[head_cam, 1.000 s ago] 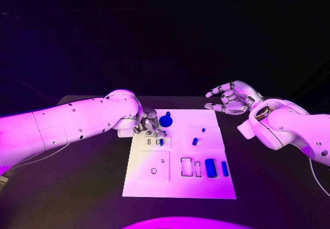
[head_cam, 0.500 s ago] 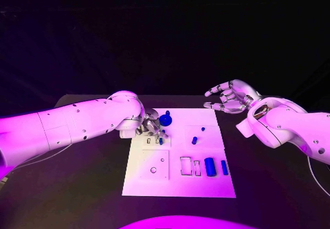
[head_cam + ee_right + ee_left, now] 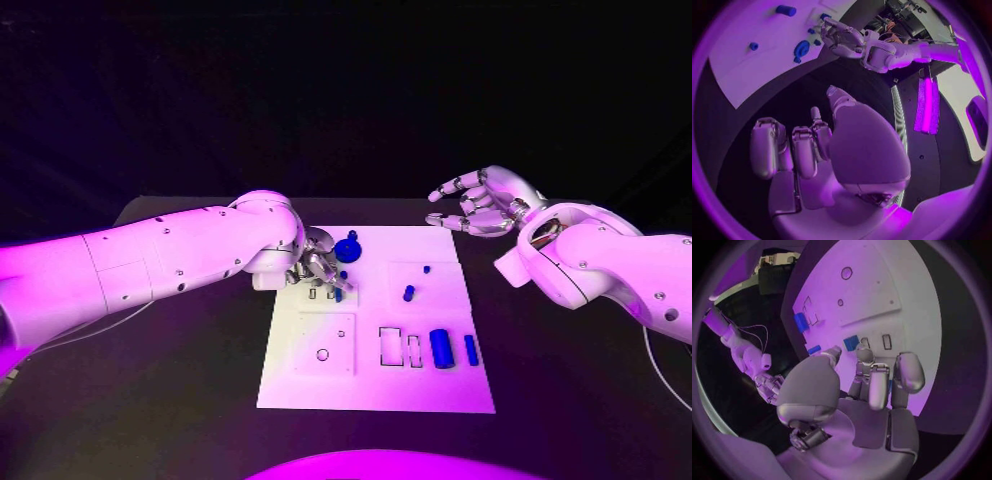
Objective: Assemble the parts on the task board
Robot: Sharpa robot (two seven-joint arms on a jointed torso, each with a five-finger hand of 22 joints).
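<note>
Left hand [image 3: 317, 262] low over the task board's [image 3: 378, 385] far-left corner, fingers curled at a small blue part [image 3: 338, 294] by the slots, grip unclear; right hand [image 3: 483, 205] empty, fingers apart, well off beyond the far-right corner, so left nearer

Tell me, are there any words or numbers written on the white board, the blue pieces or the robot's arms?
No readable text anywhere.
Task board: only outlined slots and holes, no letters or numbers.
Blue parts: plain, no marks.
Left hand and right hand: no label visible.
</note>
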